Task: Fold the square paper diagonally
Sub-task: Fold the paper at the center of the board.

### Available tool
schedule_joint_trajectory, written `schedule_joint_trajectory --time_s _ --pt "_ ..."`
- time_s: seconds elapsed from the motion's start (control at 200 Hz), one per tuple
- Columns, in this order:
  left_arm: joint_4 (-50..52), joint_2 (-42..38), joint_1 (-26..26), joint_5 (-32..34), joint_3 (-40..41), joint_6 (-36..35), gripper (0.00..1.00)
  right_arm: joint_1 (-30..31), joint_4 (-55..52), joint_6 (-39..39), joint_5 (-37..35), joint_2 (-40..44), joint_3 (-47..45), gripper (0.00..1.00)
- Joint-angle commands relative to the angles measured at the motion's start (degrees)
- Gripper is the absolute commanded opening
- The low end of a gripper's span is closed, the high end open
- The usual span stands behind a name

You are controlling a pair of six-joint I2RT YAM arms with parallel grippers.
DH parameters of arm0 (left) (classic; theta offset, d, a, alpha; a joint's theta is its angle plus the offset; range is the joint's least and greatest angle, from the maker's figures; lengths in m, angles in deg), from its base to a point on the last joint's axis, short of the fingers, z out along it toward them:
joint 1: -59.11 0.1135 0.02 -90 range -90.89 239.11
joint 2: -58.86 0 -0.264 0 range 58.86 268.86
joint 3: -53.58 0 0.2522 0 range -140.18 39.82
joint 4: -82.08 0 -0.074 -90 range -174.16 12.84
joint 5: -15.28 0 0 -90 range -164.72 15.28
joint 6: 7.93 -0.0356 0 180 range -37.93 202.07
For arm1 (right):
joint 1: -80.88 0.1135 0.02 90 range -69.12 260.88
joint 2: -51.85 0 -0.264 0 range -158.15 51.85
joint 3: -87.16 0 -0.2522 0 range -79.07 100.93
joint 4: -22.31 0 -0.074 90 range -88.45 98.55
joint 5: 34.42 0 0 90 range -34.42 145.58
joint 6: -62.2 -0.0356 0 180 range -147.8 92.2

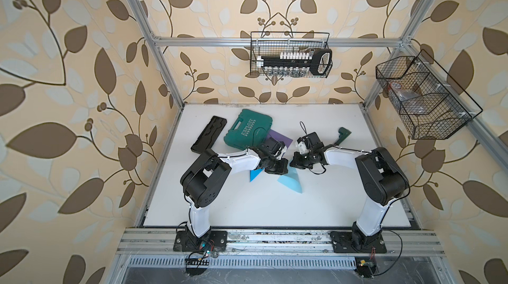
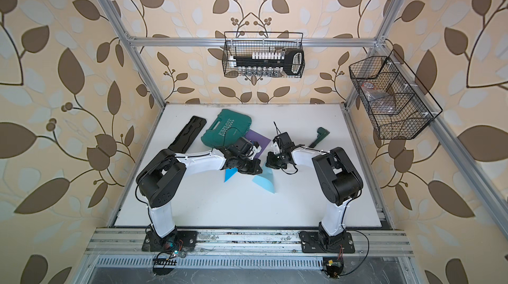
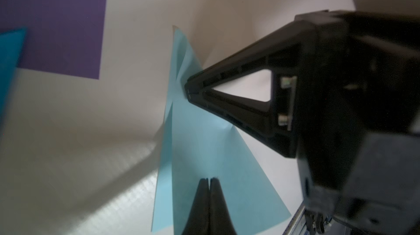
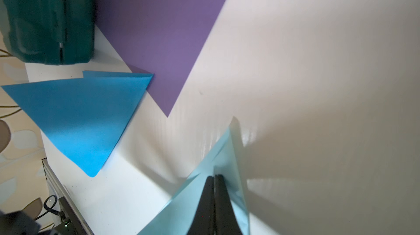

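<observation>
The light blue paper (image 1: 292,183) lies mid-table in both top views, doubled over into a rough triangle with one flap edge standing up (image 3: 181,47). My left gripper (image 3: 208,179) is shut, its tips resting on the sheet. My right gripper (image 4: 214,175) is shut too. Its tips (image 3: 189,90) press the paper near the fold, where small creases fan out. Whether any paper sits between either pair of fingers is unclear. In the top views both wrists meet over the paper's far end and hide the fingertips.
A darker blue folded triangle (image 4: 84,118) lies to the left of the paper and a purple sheet (image 4: 163,29) just beyond it. A green tool case (image 1: 247,131), a black tray (image 1: 209,137) and a green-handled tool (image 1: 343,134) sit farther back. Wire baskets (image 1: 291,54) hang on the frame.
</observation>
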Motion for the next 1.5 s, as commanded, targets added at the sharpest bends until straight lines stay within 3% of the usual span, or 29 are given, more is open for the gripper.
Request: schedule_joint_trajectory --time_s 0.0,0.675,1.495 --pt "-1.07 0.87 -0.54 -2.12 0.78 -1.15 0.00 0.22 -0.93 -0.78 -0.40 -1.25 -1.77 0.00" --pt "0.19 3.83 -0.54 -1.78 4.60 -5.58 0.00 -1.34 -1.51 -0.90 -0.49 -1.99 -0.83 0.00" --pt "-0.51 4.95 -0.54 -1.59 6.26 -6.74 0.00 -4.72 -3.22 1.12 -2.01 -6.55 7.01 0.00"
